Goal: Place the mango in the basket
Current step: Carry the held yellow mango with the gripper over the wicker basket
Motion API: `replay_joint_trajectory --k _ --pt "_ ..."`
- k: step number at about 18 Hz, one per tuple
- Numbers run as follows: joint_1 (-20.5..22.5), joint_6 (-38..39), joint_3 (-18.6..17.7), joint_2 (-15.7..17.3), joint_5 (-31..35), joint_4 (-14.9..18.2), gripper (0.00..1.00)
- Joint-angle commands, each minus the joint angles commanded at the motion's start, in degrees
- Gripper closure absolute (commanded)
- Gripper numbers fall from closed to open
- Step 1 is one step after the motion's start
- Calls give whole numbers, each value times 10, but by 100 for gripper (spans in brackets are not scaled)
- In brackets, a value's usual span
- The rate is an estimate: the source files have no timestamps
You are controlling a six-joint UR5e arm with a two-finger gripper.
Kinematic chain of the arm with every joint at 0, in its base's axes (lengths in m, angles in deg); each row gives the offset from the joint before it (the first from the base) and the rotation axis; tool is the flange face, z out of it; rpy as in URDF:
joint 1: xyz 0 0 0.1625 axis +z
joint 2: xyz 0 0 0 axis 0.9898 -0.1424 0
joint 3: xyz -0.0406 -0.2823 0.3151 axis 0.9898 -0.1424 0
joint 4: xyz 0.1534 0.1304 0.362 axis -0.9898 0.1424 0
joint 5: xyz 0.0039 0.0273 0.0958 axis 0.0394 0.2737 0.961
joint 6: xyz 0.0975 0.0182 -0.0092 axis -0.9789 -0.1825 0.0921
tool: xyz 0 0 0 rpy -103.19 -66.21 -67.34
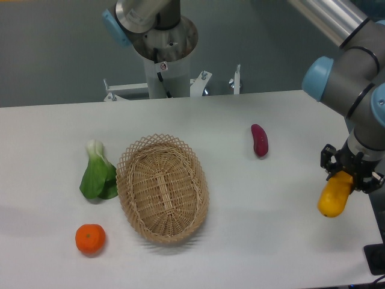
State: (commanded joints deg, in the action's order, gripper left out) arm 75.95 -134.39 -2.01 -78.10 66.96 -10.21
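Note:
The yellow-orange mango (334, 196) hangs tilted above the table's right edge, its upper end clamped in my gripper (345, 173), which is shut on it. The black fingers (329, 156) flank the fruit's top. The light tan wicker basket (133, 156) rests far to the left, in the middle of the table, with nothing inside it.
A dark purple-red vegetable (260, 139) lies between the basket and the gripper, toward the back. Leafy bok choy (98, 173) sits against the basket's left side, and a round tangerine (90, 238) is at the front left. The arm's base column (162, 42) stands behind the table.

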Motion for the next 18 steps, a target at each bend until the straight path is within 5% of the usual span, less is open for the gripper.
replay_joint_trajectory --k 7,18 --pt "-58 44 -40 26 0 -1 62" --pt "-205 116 -159 109 5 -6 61"
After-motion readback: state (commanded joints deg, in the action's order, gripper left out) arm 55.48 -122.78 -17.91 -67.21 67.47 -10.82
